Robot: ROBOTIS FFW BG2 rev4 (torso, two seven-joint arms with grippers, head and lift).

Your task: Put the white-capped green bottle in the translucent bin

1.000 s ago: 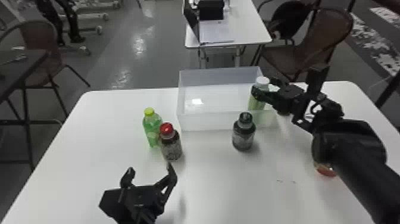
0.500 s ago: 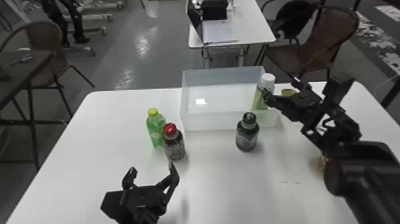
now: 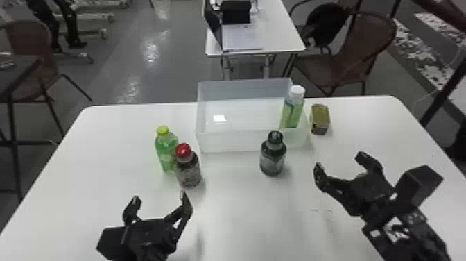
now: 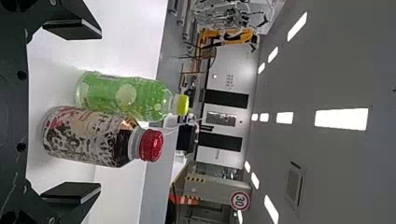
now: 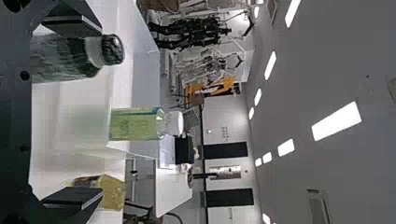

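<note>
The white-capped green bottle (image 3: 293,108) stands upright inside the translucent bin (image 3: 225,140), at its right end. My right gripper (image 3: 339,160) is open over the table, nearer the front than the bin and apart from the bottle. In the right wrist view the same bottle (image 5: 135,124) lies beyond the open gripper (image 5: 77,112), nothing between the fingertips. My left gripper (image 3: 159,198) is parked open at the front left; in the left wrist view the gripper (image 4: 72,112) has two bottles standing beyond it.
A yellow-capped green bottle (image 3: 166,149) and a red-capped dark bottle (image 3: 188,170) stand left of the bin's front. A black-capped dark bottle (image 3: 273,156) stands before the bin, close to the right gripper. A small yellowish container (image 3: 319,119) sits right of the bin.
My right gripper has drawn back from the bottle and the bin toward the front right, and has let the bottle go. The small container right of the bin has come into full view. The left arm stays put.
</note>
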